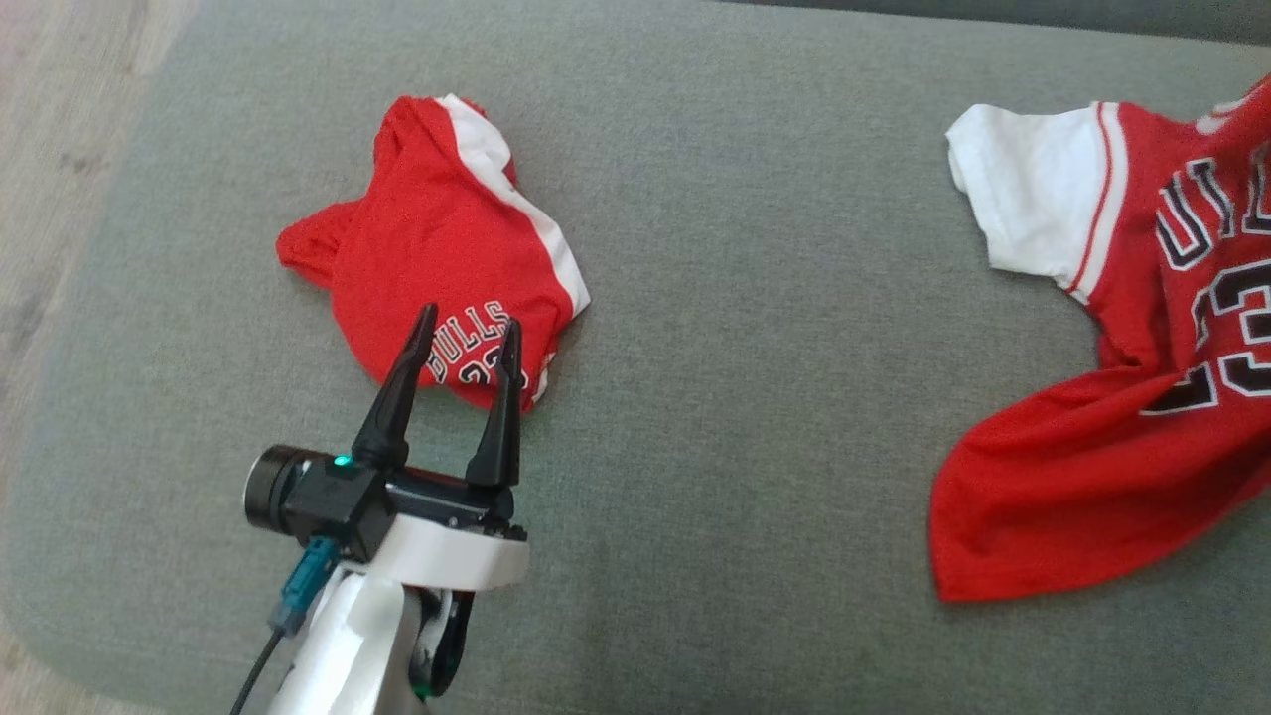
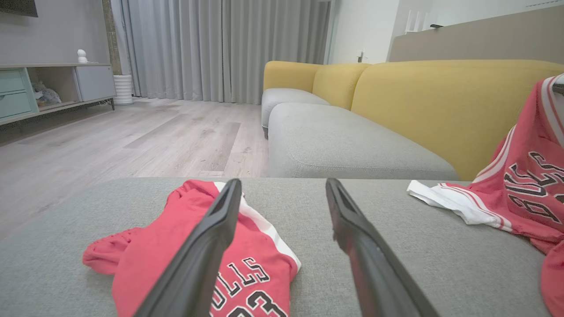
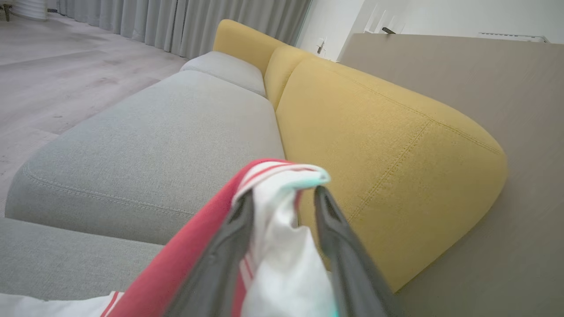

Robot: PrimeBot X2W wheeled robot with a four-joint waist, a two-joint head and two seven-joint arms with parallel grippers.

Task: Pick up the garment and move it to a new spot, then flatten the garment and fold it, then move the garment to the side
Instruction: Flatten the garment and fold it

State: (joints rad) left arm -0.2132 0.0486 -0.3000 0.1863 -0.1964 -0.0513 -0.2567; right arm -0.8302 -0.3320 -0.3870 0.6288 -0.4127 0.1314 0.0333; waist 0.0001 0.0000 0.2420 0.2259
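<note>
Grey upholstered seat cushion (image 1: 755, 298) forms the work surface. Pale wood floor (image 2: 132, 141) lies to the left of and beyond the left claw (image 1: 472, 318), running to full-length grey curtains (image 2: 220, 48) and a low sideboard (image 2: 44, 88). Ahead of both claws stands a second grey seat with a yellow backrest (image 2: 440, 110).

Left claw: fingers fully apart, nothing between them. In the head view its fingertips overlap the near edge of the small red garment (image 1: 427, 228). This garment lies bunched on the cushion directly ahead of the claw, with its lettering at the near end. Whether the fingertips touch the cloth cannot be determined.

Right claw (image 3: 283, 194): fingers apart. A white-and-red fold of the jersey (image 1: 1142, 298) rises between them and curls over the tips. A gap shows between the cloth and one finger, so the fabric is not pinched.

Jersey position: well to the right of the left claw and partly spread on the cushion. Its white sleeve points toward the left claw and its red hem lies nearest the robot. One part is raised off the surface at the right claw.
</note>
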